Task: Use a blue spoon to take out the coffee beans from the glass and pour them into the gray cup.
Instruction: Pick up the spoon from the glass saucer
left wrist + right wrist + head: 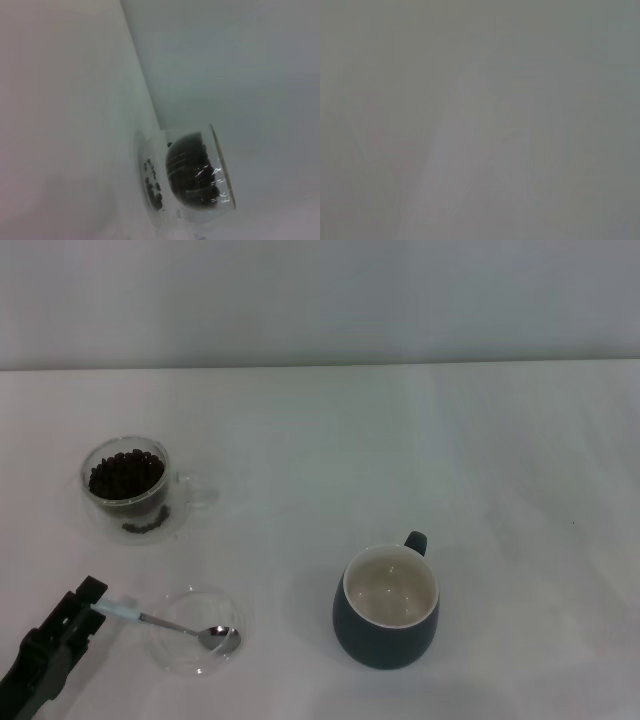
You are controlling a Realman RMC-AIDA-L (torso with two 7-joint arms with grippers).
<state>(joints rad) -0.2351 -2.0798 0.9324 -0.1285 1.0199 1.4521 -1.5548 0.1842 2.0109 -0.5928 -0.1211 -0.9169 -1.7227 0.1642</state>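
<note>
At the near left corner of the white surface (500,440), my left gripper (92,602) is reaching in low, its jaws open around the pale handle end of the blue spoon (170,624). The spoon is lying nearly level, running from my jaws off to the right, and its shiny metal bowl is sitting inside the shallow clear glass dish (190,660), which is resting on the surface just beside my gripper. I cannot tell whether the spoon's bowl is touching the dish floor or hanging just above it.

To the right of the dish, well apart from it, the gray cup (386,635) is standing upright with its cream inside showing and its loop handle pointing away from me.

Farther back on the left, beyond my gripper and the dish, the glass (126,490) is standing upright, its clear side handle pointing right. The coffee beans (126,473) are heaped inside it, with a few dark ones showing lower down near its base. My left wrist view is also catching the glass (192,172) with the beans (190,170) dark behind its double wall.

My right gripper is not showing in the head view, and my right wrist view is giving only a featureless gray blur.
</note>
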